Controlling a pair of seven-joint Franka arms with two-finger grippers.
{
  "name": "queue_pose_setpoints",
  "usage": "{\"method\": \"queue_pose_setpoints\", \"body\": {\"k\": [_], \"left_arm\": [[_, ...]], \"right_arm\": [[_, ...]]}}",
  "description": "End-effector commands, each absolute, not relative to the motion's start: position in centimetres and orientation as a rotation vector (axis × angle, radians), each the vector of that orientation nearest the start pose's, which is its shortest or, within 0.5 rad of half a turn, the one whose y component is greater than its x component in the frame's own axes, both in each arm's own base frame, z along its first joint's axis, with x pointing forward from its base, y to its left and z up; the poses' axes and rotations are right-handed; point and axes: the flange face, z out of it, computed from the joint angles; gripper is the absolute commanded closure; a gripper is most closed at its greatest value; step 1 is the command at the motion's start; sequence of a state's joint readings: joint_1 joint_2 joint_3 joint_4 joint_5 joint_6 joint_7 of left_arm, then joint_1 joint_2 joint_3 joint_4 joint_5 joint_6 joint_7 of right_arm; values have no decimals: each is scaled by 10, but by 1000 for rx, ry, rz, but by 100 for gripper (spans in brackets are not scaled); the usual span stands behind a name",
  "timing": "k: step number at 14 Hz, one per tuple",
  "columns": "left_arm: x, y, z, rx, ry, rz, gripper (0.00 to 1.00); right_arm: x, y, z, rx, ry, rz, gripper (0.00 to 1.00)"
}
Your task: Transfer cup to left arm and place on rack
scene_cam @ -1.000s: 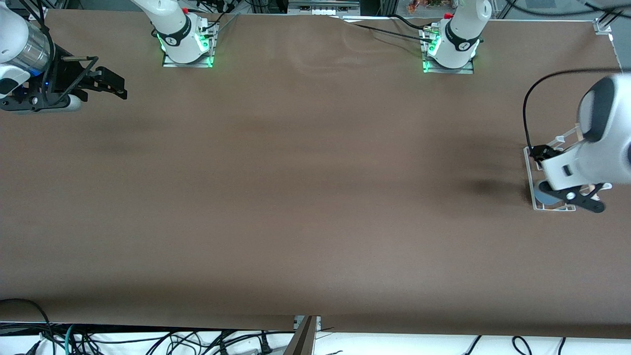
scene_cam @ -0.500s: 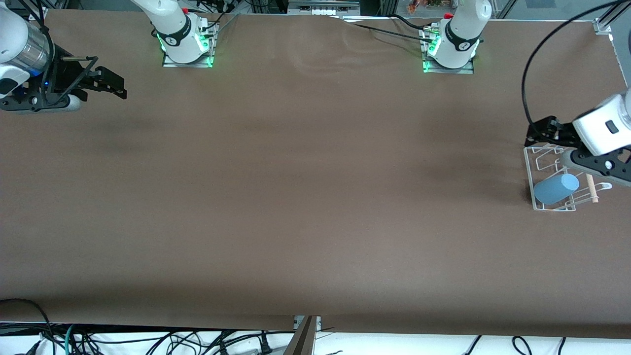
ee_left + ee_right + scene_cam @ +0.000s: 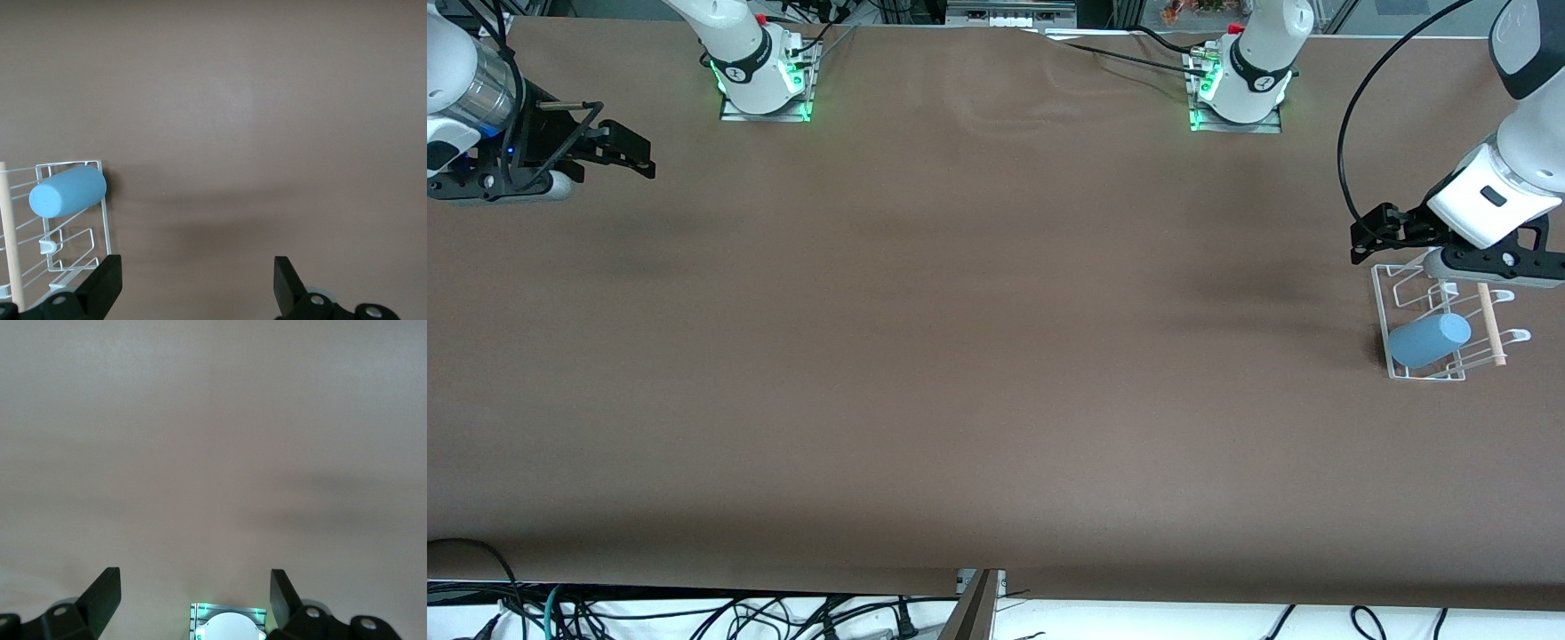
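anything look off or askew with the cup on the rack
Slightly. The cup lies on its side across the rack, tilted, at the rack's end nearer the front camera, not upended on a prong. Both grippers are open and clear of it.

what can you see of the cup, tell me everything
The cup is a small light-blue tumbler with no handle, plain and matte, plastic by its look, slightly tapered. It lies on its side on the white wire rack at the left arm's end of the table, resting on the wires near the rack's corner nearest the front camera. A flat closed end shows in the left wrist view. Nothing grips it: the left end effector hangs open above the rack.
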State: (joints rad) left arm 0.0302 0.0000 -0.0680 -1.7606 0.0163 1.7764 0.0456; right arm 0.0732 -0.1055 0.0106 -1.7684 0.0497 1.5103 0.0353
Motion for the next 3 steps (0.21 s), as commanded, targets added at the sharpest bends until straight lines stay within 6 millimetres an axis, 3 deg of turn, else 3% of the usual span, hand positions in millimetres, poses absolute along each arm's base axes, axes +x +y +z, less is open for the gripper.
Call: {"method": "queue_pose_setpoints", "body": {"k": [1, 3], "left_arm": [[569, -23, 562, -3147, 123, -60, 0], [570, -29, 563, -3146, 138, -48, 0]], "right_arm": [[504, 46, 591, -3104, -88, 236, 1], [503, 45, 593, -3103, -86, 232, 1]]}}
